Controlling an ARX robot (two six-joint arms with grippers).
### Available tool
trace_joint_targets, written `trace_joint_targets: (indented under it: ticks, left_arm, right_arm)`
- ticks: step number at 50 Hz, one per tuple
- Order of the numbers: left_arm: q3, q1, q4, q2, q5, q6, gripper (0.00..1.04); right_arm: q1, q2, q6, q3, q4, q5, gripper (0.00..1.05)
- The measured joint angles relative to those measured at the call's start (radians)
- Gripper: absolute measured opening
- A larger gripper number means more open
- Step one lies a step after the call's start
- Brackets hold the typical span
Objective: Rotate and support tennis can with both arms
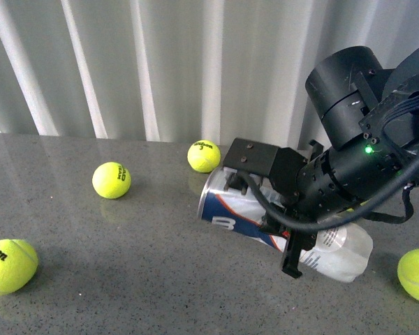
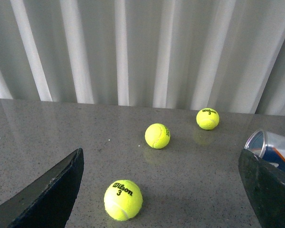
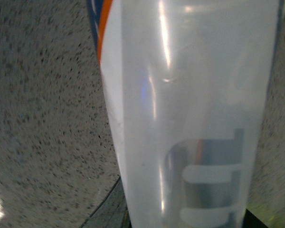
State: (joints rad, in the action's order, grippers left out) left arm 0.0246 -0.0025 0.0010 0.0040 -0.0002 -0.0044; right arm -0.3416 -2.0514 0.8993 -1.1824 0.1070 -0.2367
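A: Where's the can?

B: Can (image 1: 230,209) lies on its side on the worktop (image 1: 126,279), right of centre. The long axis runs slantwise, with the metal-rimmed end back-left beside a ball (image 1: 204,155) and the clear end front-right, nearer the robot.

A: Nearer arm?

B: Right, by far. Right pincer (image 1: 293,243) sits astride the can's middle, set across the axis. One finger (image 1: 291,264) goes down the near side and the other is hidden behind the can. The right wrist view is mostly clear plastic and label, so it's very close. Can't tell whether the pads bite or only bracket it.

A: Right arm pose?

B: Slopes down from upper right, wrist low over the can.

A: Left?

B: Absent from the front view. Left pincer (image 2: 160,156) is spread wide and holds nothing, with worktop and balls beyond it. The can's rim (image 2: 255,139) shows just past one finger. My read is that the can lies to the robot's right of it, so the left arm would have to cross that way to prop the rim end.
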Motion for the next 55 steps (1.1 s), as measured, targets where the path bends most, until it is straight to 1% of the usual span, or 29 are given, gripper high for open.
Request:
trace_joint_targets:
  ticks: [1,2,3,5,6,7,13,19,29,31,32,33,35,38,40,41,43,44,45,46,49,50,54,55]
  left_arm:
    - [0.000,0.000,0.000,0.000,0.000,0.000,0.98]
    - [0.000,0.000,0.000,0.000,0.000,0.000,0.98]
    - [0.000,0.000,0.000,0.000,0.000,0.000,0.98]
    - [0.000,0.000,0.000,0.000,0.000,0.000,0.98]
    - [0.000,0.000,0.000,0.000,0.000,0.000,0.98]
    - [0.000,0.000,0.000,0.000,0.000,0.000,0.98]
    - [0.000,0.000,0.000,0.000,0.000,0.000,0.98]
    - [0.000,0.000,0.000,0.000,0.000,0.000,0.98]
    - [0.000,0.000,0.000,0.000,0.000,0.000,0.98]
    - [0.000,0.000,0.000,0.000,0.000,0.000,0.98]
    - [0.000,0.000,0.000,0.000,0.000,0.000,0.98]
    - [0.000,0.000,0.000,0.000,0.000,0.000,0.98]
    - [0.000,0.000,0.000,0.000,0.000,0.000,0.98]
    - [0.000,0.000,0.000,0.000,0.000,0.000,0.98]
    - [0.000,0.000,0.000,0.000,0.000,0.000,0.98]
    - [0.000,0.000,0.000,0.000,0.000,0.000,0.98]
    - [0.000,0.000,0.000,0.000,0.000,0.000,0.98]
    - [0.000,0.000,0.000,0.000,0.000,0.000,0.98]
    - [0.000,0.000,0.000,0.000,0.000,0.000,0.98]
    - [0.000,0.000,0.000,0.000,0.000,0.000,0.98]
    - [0.000,0.000,0.000,0.000,0.000,0.000,0.98]
    - [0.000,0.000,0.000,0.000,0.000,0.000,0.98]
    - [0.000,0.000,0.000,0.000,0.000,0.000,0.98]
    - [0.000,0.000,0.000,0.000,0.000,0.000,0.98]
  right_arm:
    - [-0.004,-0.001,0.060,0.000,-0.001,0.005,0.21]
    - [-0.007,-0.002,0.075,0.000,-0.003,0.007,0.20]
    - [-0.012,-0.004,0.146,0.000,-0.008,0.010,0.19]
    - [-0.019,-0.011,0.223,-0.003,-0.014,0.010,0.18]
    - [-0.022,-0.013,0.235,-0.005,-0.015,0.010,0.17]
    - [-0.027,-0.021,0.303,-0.011,-0.021,0.009,0.16]
    - [-0.051,-0.072,0.446,-0.063,-0.029,0.003,0.12]
    - [-0.074,-0.146,0.459,-0.129,-0.024,0.005,0.10]
    - [-0.078,-0.187,0.428,-0.137,-0.045,0.008,0.08]
    - [-0.077,-0.187,0.425,-0.134,-0.044,0.005,0.16]
    - [-0.077,-0.187,0.423,-0.133,-0.045,0.003,0.18]
    - [-0.076,-0.187,0.421,-0.125,-0.052,0.000,0.24]
    - [-0.074,-0.187,0.410,-0.114,-0.055,-0.004,0.32]
    - [-0.071,-0.187,0.397,-0.103,-0.056,-0.019,0.39]
    - [-0.069,-0.187,0.378,-0.095,-0.063,-0.028,0.46]
    - [-0.069,-0.185,0.362,-0.090,-0.066,-0.034,0.51]
    - [-0.066,-0.183,0.336,-0.088,-0.064,-0.050,0.58]
    - [-0.066,-0.181,0.328,-0.087,-0.063,-0.053,0.60]
    - [-0.064,-0.179,0.311,-0.087,-0.061,-0.059,0.64]
    - [-0.063,-0.171,0.285,-0.085,-0.059,-0.070,0.70]
    - [-0.060,-0.151,0.226,-0.085,-0.047,-0.105,0.79]
    - [-0.058,-0.135,0.195,-0.082,-0.044,-0.120,0.86]
    - [-0.056,-0.098,0.136,-0.071,-0.047,-0.145,0.98]
    - [-0.056,-0.094,0.132,-0.069,-0.047,-0.147,0.99]
